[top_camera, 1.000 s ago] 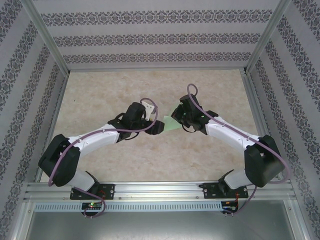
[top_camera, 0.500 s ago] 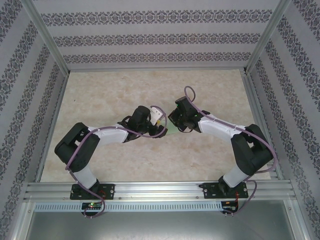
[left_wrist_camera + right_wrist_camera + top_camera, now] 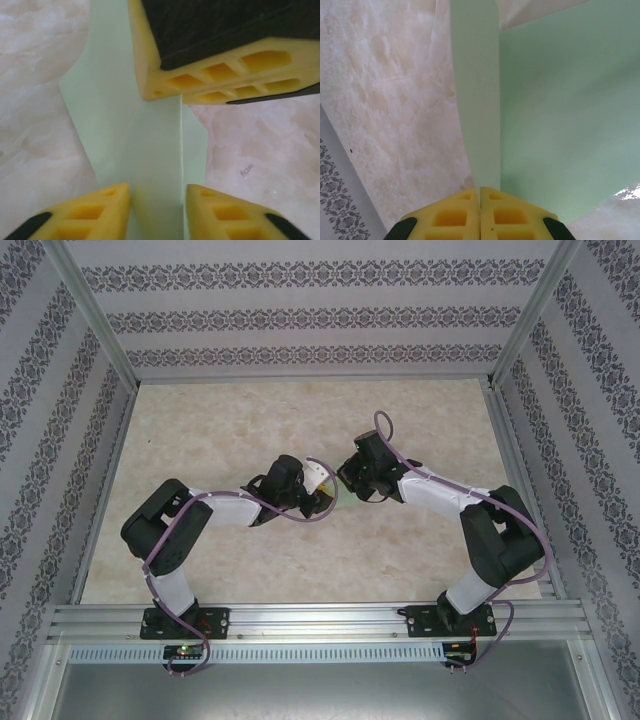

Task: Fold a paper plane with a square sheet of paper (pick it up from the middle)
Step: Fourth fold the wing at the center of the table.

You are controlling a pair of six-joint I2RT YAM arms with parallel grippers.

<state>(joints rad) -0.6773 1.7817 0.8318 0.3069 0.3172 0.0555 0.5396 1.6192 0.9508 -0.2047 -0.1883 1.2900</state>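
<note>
Right gripper [image 3: 480, 189] pinches the thin pale mint-green creased paper sheet [image 3: 560, 125], so I'd close the left gripper [image 3: 158, 186] (fingers spread, straddling it) squarely, no tugging.

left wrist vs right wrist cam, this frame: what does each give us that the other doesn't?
Left wrist: the left gripper open, with a finger on either side of the centre fold, and the right gripper seen from outside, sitting further along that fold. Right wrist: a close look at the right gripper shut on the fold, plus the patterned wall. Both: green paper on the marble table.
</note>
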